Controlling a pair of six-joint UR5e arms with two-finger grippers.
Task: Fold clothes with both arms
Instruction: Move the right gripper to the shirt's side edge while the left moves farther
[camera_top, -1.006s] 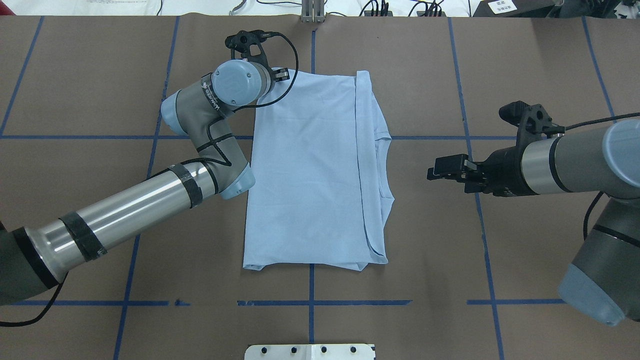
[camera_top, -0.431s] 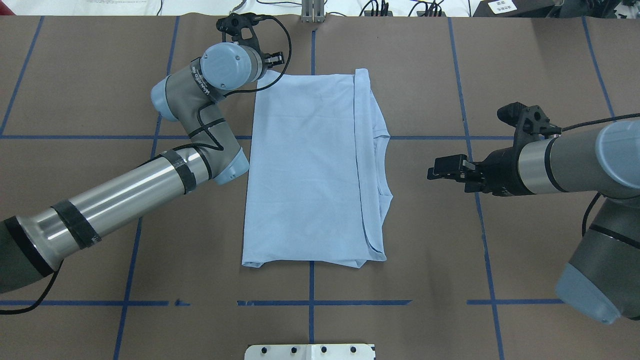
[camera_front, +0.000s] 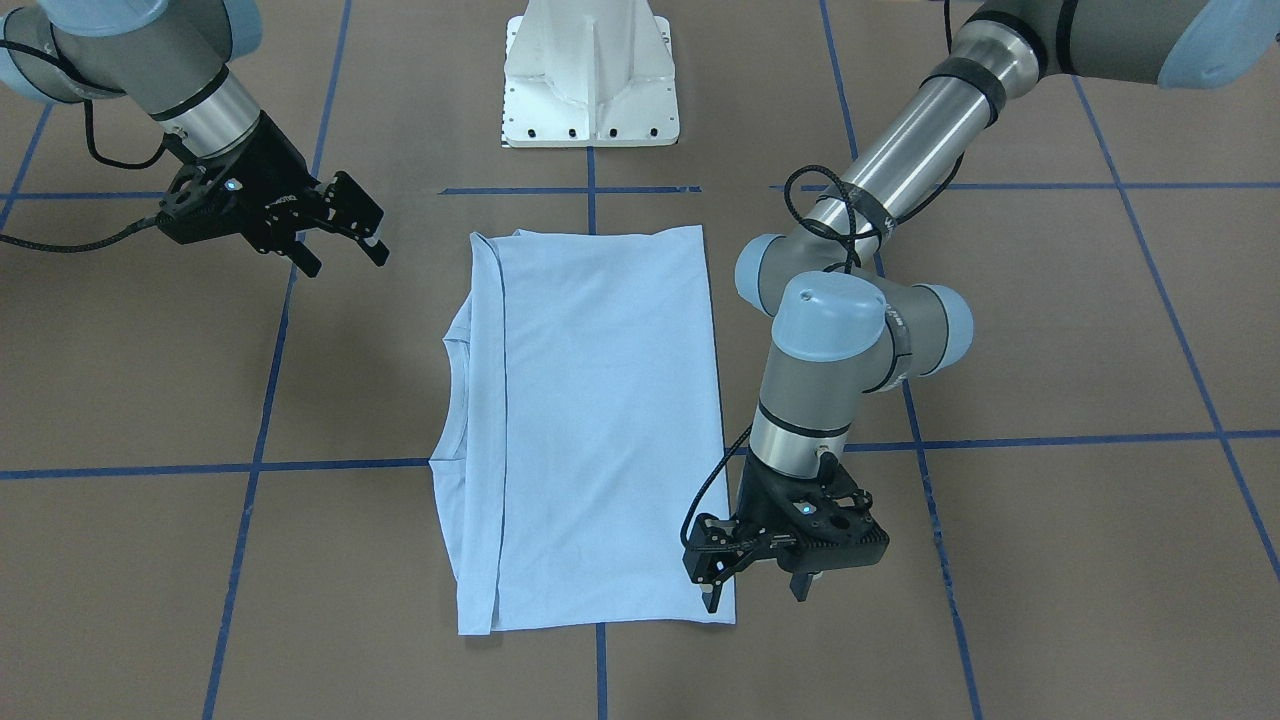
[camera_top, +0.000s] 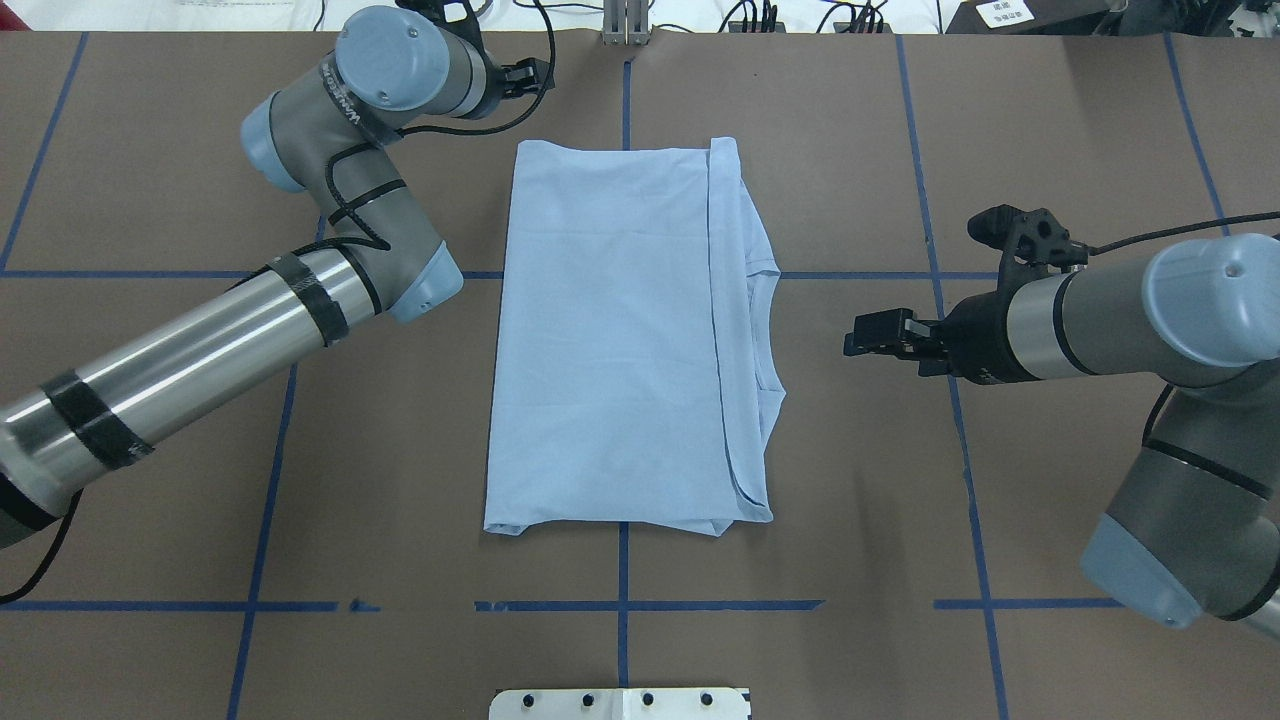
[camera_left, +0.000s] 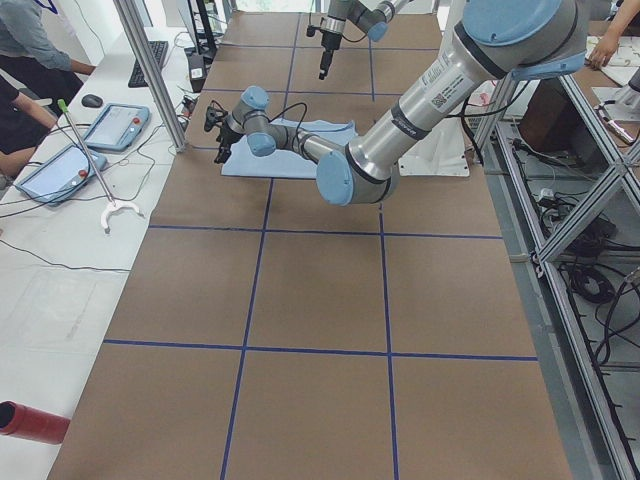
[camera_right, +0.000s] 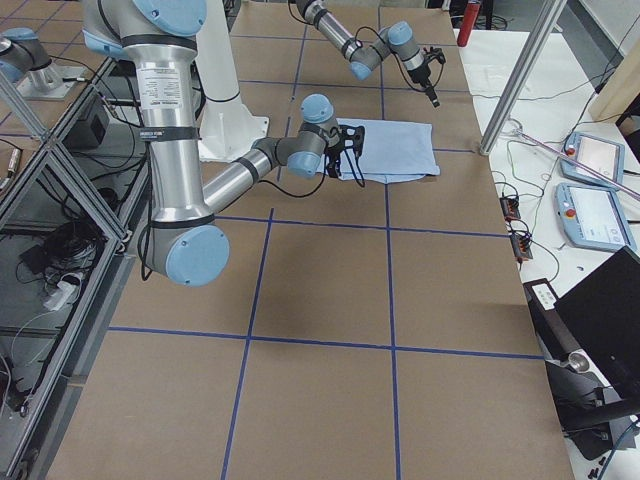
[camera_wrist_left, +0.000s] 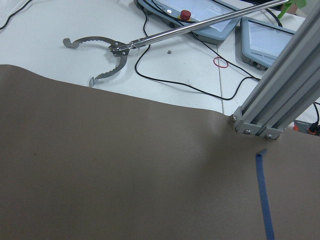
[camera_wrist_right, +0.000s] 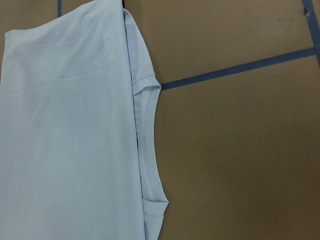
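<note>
Overhead, my wrist joint (camera_top: 400, 60) hides most of my left gripper (camera_top: 530, 78); the right wrist view's edges cut off the T-shirt (camera_wrist_right: 65, 140).

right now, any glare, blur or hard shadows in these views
Overhead: bright glare streaks on the left arm's metal tube, shirt evenly lit. Front-facing: sharp, no hard shadows on the table. Right wrist: crisp, the shirt's fold lines are clear.

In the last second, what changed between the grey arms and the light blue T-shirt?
The left arm's black two-finger gripper, open, drew back from the far left corner of the light blue T-shirt, apparently letting it go. The shirt stayed folded flat; the right gripper barely moved, open beside the collar.
</note>
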